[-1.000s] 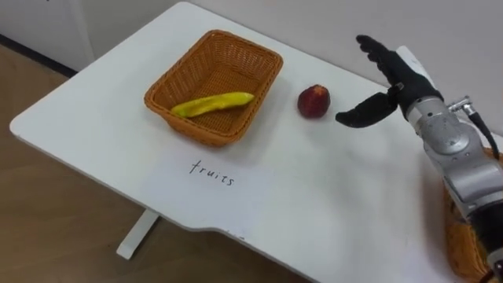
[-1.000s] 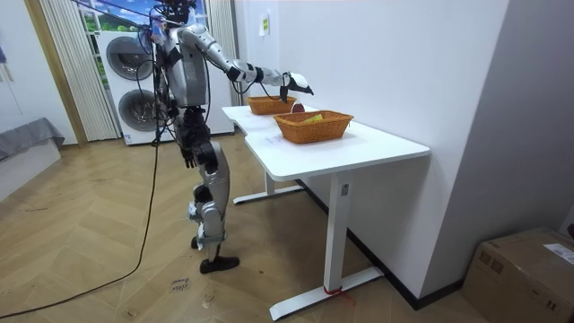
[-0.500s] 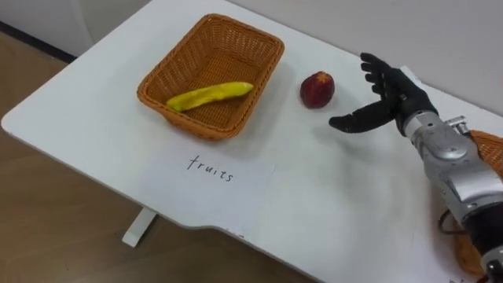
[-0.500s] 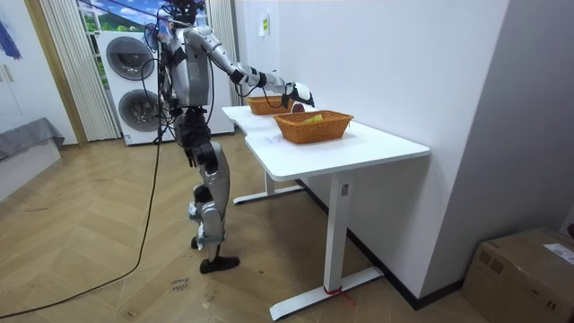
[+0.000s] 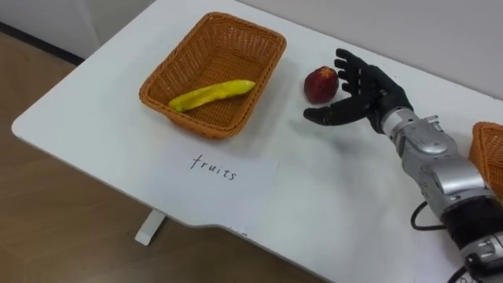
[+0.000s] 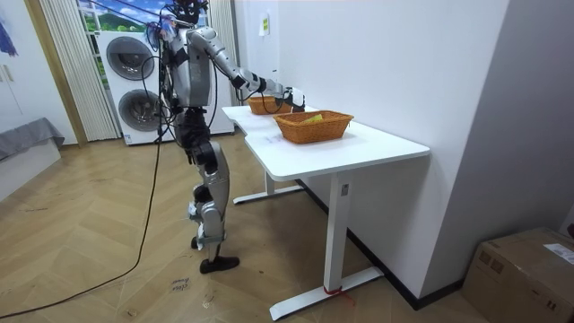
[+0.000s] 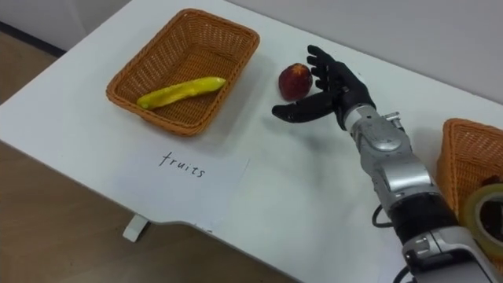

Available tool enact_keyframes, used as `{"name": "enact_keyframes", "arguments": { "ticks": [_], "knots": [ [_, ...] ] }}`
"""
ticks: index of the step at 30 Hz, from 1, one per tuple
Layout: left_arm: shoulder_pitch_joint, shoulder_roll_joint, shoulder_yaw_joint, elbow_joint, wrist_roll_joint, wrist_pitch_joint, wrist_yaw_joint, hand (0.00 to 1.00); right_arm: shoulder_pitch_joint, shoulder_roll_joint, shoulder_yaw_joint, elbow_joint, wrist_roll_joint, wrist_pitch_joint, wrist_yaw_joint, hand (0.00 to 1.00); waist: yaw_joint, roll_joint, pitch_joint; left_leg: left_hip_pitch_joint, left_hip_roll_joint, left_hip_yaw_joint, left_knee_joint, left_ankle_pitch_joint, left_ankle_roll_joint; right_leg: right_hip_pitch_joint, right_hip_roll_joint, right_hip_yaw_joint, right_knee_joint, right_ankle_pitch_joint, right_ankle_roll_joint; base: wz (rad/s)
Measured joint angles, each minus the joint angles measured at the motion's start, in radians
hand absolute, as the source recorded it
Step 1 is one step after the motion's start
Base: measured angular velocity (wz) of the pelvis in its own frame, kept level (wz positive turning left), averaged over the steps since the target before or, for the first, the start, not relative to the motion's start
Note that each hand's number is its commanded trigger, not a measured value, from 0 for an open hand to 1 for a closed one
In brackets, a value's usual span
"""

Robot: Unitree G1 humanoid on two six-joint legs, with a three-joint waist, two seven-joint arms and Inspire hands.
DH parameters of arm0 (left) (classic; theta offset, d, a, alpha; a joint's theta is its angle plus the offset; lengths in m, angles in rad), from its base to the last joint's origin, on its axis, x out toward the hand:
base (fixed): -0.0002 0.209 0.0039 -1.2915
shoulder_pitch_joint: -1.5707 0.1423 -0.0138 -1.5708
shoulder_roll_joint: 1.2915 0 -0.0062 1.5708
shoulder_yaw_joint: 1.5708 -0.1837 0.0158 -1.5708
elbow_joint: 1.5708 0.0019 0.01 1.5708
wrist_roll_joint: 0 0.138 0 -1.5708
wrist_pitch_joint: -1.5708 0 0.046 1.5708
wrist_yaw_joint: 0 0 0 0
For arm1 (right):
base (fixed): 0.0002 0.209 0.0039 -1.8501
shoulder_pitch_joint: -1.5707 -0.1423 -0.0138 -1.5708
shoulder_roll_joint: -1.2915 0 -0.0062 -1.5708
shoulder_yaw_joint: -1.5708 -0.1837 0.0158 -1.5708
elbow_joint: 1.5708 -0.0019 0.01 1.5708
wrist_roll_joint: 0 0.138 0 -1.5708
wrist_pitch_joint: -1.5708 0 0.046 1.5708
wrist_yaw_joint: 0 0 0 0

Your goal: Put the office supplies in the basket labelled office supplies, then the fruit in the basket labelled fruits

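Observation:
A red apple (image 5: 320, 83) lies on the white table (image 5: 102, 110) just right of a wicker basket (image 5: 180, 57) that holds a yellow banana (image 5: 212, 94). A paper label (image 5: 214, 169) marked for fruits lies in front of that basket. My right hand (image 5: 363, 96) is open right beside the apple, fingers spread along its right side and thumb reaching out below it; I cannot tell whether they touch it. A second wicker basket (image 7: 465, 161) stands at the right with a roll of tape (image 7: 487, 208) in it. In the room view I stand at the table's long side, right arm stretched over it.
The table's front edge (image 5: 204, 228) runs close below the label, with wooden floor (image 5: 47, 228) beyond it. A wall (image 5: 440, 31) rises right behind the table. Bare tabletop (image 5: 330, 196) lies between the two baskets.
My right hand has come down and leftward from well right of the apple to right beside it. The apple, banana and baskets have stayed in place.

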Motion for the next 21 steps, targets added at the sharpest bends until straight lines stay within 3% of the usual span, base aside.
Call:
{"name": "enact_keyframes", "arguments": {
  "ticks": [21],
  "knots": [
    [0.003, 0.000, -0.048, -0.020, -0.002, 0.000, 0.000, 0.00, -0.010, 0.000, 0.000, 0.015, -0.001, 0.000, -0.021, 0.00, 0.000, 0.018, -0.0005, -0.006, -0.002, -0.010, 0.003, 0.003, -0.001, 0.000, -0.003, -0.017, 0.000, 0.000, 0.000, 0.00]
  ]
}}
